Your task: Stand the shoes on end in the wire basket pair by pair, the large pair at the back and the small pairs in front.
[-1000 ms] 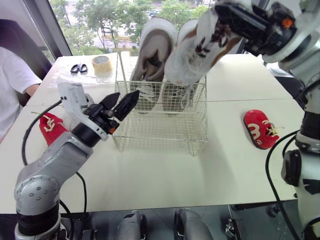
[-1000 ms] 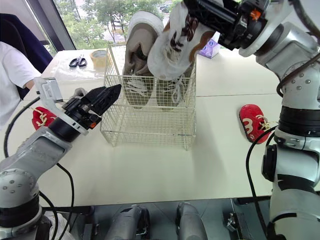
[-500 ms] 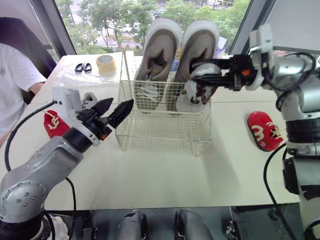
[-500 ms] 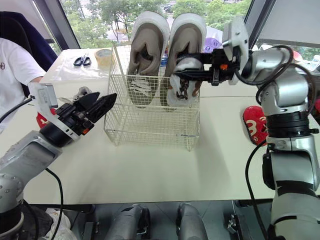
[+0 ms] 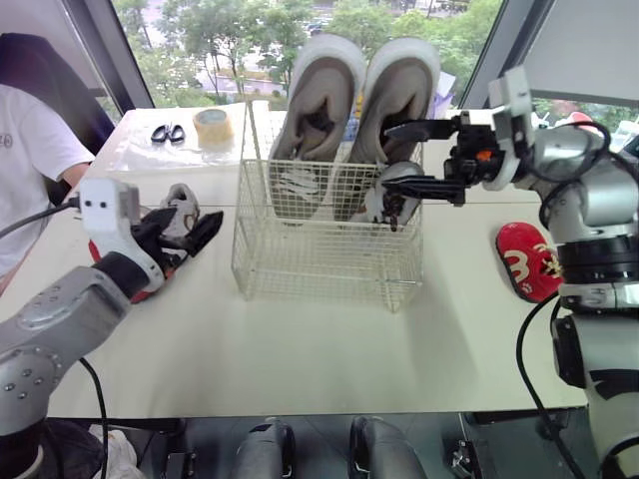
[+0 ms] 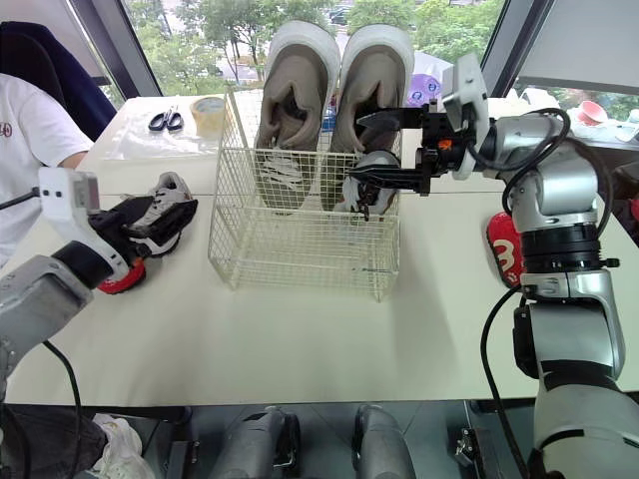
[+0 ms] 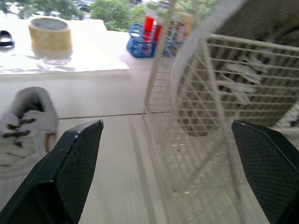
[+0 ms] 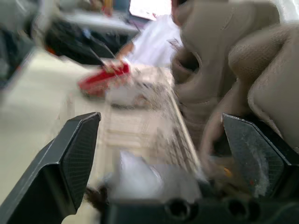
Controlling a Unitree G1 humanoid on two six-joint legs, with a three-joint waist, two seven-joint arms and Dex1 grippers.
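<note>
Two large beige shoes [image 5: 318, 100] stand on end at the back of the wire basket [image 5: 324, 261]. A small white shoe with brown laces [image 5: 391, 192] sits in the basket's front right part. My right gripper [image 5: 401, 157] is open over it, with the lower finger against the shoe. Left of the basket, my left gripper [image 6: 140, 222] is open, its fingers [image 7: 79, 154] wide apart. It hovers by a small grey-white shoe [image 6: 165, 198] on the table, with a red shoe [image 6: 118, 280] under it. Another small red shoe [image 5: 527, 261] lies to the right of the basket.
At the far left of the table lie scissors [image 5: 165, 133] and a roll of tape [image 5: 210, 127]. A blue rack [image 7: 140, 38] stands behind the basket. A person in a white shirt [image 5: 30, 160] sits at the table's left end.
My right gripper has lowered the small white shoe into the front of the basket and opened. My left arm has drawn back leftwards to the grey-white shoe.
</note>
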